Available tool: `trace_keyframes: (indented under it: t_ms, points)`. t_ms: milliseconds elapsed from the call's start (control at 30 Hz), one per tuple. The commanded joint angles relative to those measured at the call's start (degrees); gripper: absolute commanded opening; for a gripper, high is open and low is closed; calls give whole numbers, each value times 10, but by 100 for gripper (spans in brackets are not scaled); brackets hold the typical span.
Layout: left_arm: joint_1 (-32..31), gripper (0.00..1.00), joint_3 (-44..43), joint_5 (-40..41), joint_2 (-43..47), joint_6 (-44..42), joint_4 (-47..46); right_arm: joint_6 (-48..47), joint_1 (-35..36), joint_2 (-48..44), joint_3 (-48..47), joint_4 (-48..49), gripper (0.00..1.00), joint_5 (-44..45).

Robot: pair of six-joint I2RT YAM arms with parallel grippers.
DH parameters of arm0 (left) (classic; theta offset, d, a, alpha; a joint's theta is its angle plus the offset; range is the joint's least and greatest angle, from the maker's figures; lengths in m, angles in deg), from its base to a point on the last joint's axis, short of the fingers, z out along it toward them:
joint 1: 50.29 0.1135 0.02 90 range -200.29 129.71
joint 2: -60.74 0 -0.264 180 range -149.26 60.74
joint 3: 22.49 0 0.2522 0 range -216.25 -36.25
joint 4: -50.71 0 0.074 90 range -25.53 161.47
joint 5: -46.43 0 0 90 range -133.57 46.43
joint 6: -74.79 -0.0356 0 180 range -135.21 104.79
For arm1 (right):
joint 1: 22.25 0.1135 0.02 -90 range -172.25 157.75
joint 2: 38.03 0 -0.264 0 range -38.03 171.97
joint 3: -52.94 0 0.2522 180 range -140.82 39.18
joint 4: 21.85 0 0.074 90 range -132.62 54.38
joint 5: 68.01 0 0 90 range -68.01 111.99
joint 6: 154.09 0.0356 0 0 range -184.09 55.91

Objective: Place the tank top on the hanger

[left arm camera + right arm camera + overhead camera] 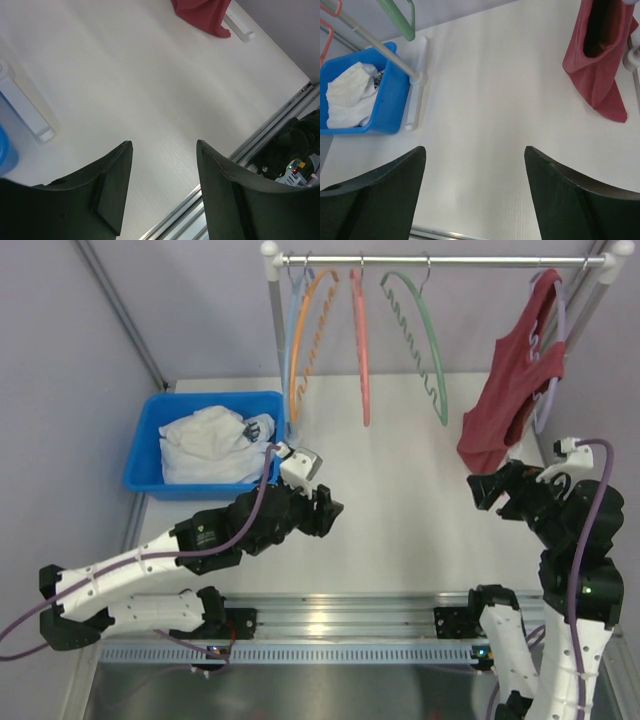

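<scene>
**Left pincer (330,508) and right pincer (482,488) open and empty**

The tank top (510,380) hung draped on the hanger (557,330) at the right end of the rail (430,259). The top view showed the hanger's arch, while the left wrist view caught only the garment's lower folds. The left pincer stood partly open and the right wide open above the tabletop (400,440), gripping nothing. Far left, a blue bin (150,430) held white cloth (205,445).

No readable text, number or brand showed anywhere. Green mark (206,531) on left arm (150,565) was too small to read.
</scene>
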Motion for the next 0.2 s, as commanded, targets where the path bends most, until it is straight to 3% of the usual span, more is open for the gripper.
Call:
trace_keyframes:
  t_ms: [0, 167]
  points:
    - [2, 59, 8, 22, 20, 22, 3, 5, 11, -10, 11, -4, 79, 16]
    - [2, 59, 21, 31, 27, 33, 5, -3, 13, -16, 27, -3, 80, 23]
